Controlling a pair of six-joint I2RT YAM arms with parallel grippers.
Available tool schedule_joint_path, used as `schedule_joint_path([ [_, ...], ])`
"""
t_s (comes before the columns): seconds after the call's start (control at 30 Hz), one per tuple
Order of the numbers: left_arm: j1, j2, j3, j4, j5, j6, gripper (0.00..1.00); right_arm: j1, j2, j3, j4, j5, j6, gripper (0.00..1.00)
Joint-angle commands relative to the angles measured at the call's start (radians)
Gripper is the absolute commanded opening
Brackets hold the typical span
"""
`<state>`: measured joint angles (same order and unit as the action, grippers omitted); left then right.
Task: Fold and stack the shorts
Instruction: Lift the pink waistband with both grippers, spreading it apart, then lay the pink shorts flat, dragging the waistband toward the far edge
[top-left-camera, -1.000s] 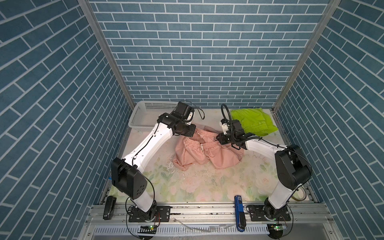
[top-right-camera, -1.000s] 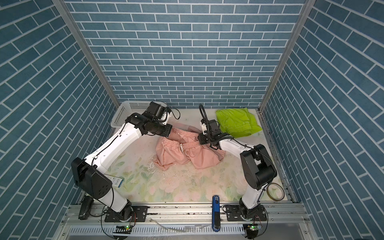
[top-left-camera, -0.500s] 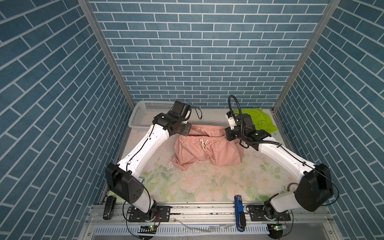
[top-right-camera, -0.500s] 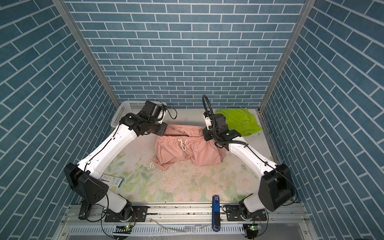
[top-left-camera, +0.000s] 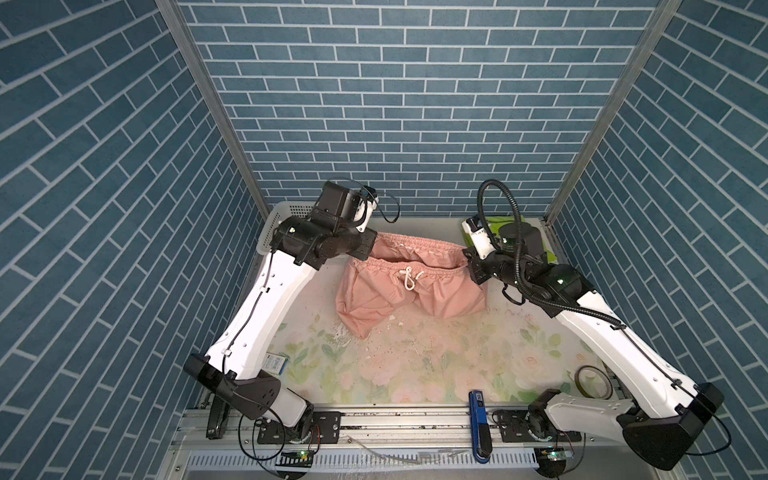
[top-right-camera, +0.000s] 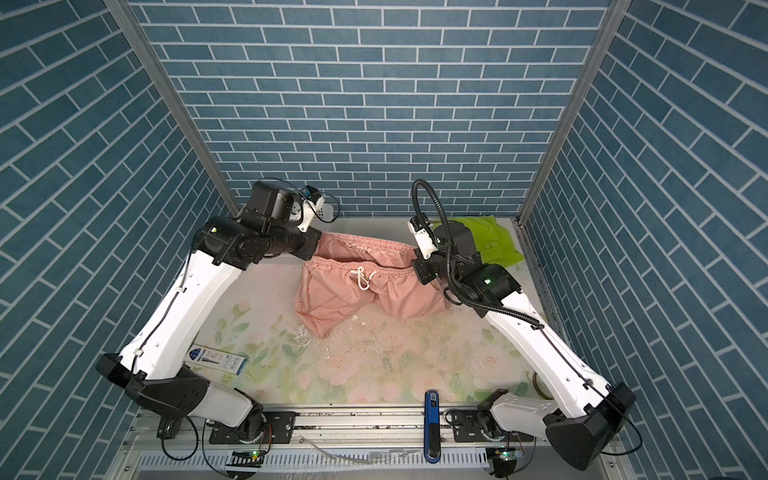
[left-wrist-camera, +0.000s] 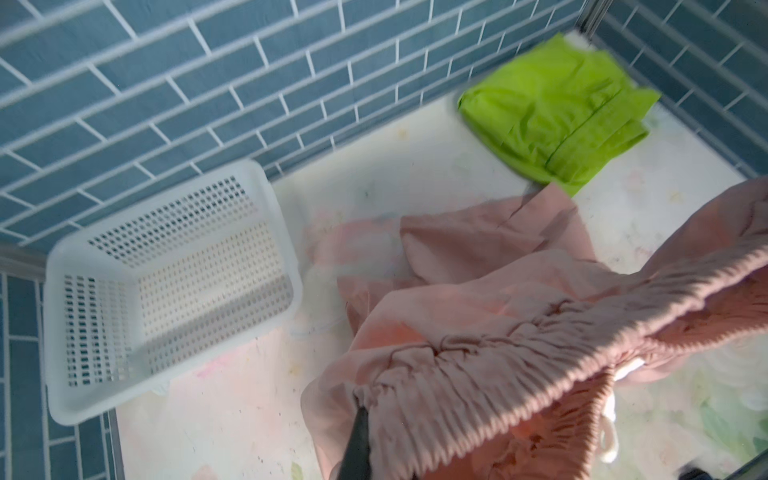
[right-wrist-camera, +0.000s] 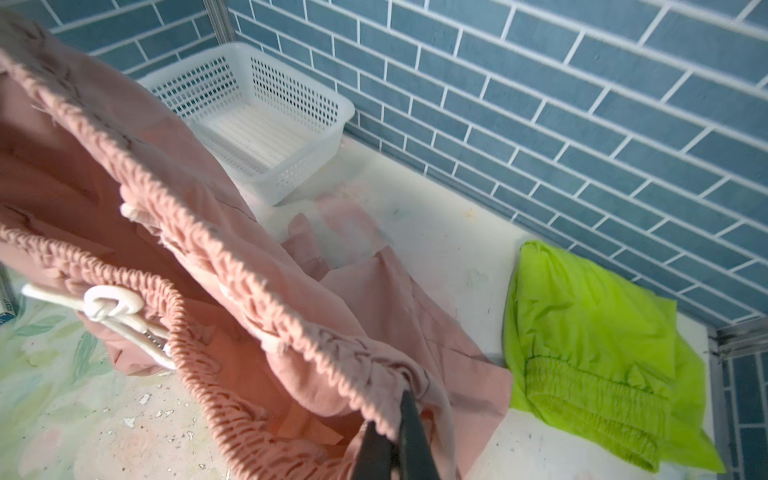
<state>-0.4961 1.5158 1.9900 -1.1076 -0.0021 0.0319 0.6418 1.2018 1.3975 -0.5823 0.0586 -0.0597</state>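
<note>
Right now both pincers are clamped shut on the pink shorts (top-left-camera: 411, 286): left pincer (left-wrist-camera: 360, 415) at one waistband end, right pincer (right-wrist-camera: 401, 411) at the other. The waistband is stretched above the worktop (top-left-camera: 436, 365), legs sagging onto it. The green shorts (top-right-camera: 494, 243) lie folded in the far right corner, close by the right arm. Risks: thin pinch on gathered elastic could slip under tension; bunched left leg could crease when laid down; right arm could snag the green pair.
</note>
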Motion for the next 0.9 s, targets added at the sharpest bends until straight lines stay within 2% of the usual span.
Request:
schedule_joint_path([
  [0.0,0.010,-0.025,0.188,-0.148,0.020,0.061,0.02,-0.003,-0.085,0.155,-0.083,-0.013,-0.072,0.00],
  [0.1,0.008,-0.025,0.364,-0.221,0.045,0.054,0.02,-0.002,-0.093,0.333,-0.187,-0.071,-0.076,0.00],
  [0.23,0.007,-0.016,0.444,-0.282,0.277,-0.011,0.00,-0.002,-0.106,0.463,-0.258,-0.201,-0.042,0.00],
  [0.27,0.006,-0.028,0.429,-0.279,0.291,-0.027,0.00,-0.001,-0.109,0.476,-0.269,-0.216,-0.036,0.00],
  [0.33,0.006,-0.069,0.389,-0.260,0.231,-0.041,0.00,-0.001,-0.121,0.492,-0.281,-0.225,-0.032,0.00],
  [0.43,0.007,-0.082,0.427,-0.308,0.100,-0.023,0.00,-0.001,-0.139,0.502,-0.289,-0.169,-0.038,0.00],
  [0.57,0.007,-0.031,0.545,-0.400,0.062,-0.019,0.00,-0.001,-0.109,0.545,-0.328,-0.080,-0.032,0.00],
  [0.67,0.008,0.003,0.485,-0.374,0.038,-0.026,0.00,-0.002,-0.047,0.544,-0.345,0.007,-0.032,0.00],
  [0.8,0.017,0.139,0.412,-0.318,0.030,-0.037,0.00,-0.004,0.092,0.527,-0.346,0.183,-0.059,0.00],
  [0.87,0.031,0.234,0.421,-0.285,0.036,-0.044,0.00,-0.035,0.160,0.514,-0.323,0.183,-0.062,0.00],
])
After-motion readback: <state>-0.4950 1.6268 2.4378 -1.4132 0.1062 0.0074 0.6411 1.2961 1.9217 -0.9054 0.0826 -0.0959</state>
